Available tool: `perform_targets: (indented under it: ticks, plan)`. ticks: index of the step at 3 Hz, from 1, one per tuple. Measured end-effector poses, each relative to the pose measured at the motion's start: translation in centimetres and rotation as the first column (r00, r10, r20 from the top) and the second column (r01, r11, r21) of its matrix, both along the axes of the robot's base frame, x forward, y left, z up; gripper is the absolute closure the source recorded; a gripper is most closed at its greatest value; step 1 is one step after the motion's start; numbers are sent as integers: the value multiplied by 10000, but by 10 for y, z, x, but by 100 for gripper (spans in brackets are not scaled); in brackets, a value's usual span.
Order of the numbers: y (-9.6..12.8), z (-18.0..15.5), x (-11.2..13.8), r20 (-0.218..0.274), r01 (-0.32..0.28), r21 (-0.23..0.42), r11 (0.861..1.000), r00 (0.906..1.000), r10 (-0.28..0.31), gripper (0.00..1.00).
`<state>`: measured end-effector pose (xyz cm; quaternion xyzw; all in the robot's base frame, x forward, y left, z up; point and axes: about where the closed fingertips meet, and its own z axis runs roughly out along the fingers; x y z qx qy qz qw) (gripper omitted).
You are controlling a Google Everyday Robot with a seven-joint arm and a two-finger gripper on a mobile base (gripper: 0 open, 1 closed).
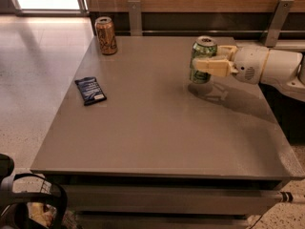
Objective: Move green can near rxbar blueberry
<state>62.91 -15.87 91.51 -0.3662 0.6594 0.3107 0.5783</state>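
On the grey table [157, 142], the rxbar blueberry [90, 90] is seen lying flat near the left edge. Farther back and well apart to the right, the green can [204, 50] is held upright, clasped by the gripper [202, 66]. An orange-brown can [106, 35] is stood at the far left corner.
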Motion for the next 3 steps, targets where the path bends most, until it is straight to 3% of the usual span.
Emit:
perform_targets:
  ticks: [2, 3]
  plan:
    - [99, -27, -42, -398, -1031, -134, 9946, 9939, 1025, 100]
    - [150, -31, -55, -431, -1978, -239, 9800, 9795, 1966, 100]
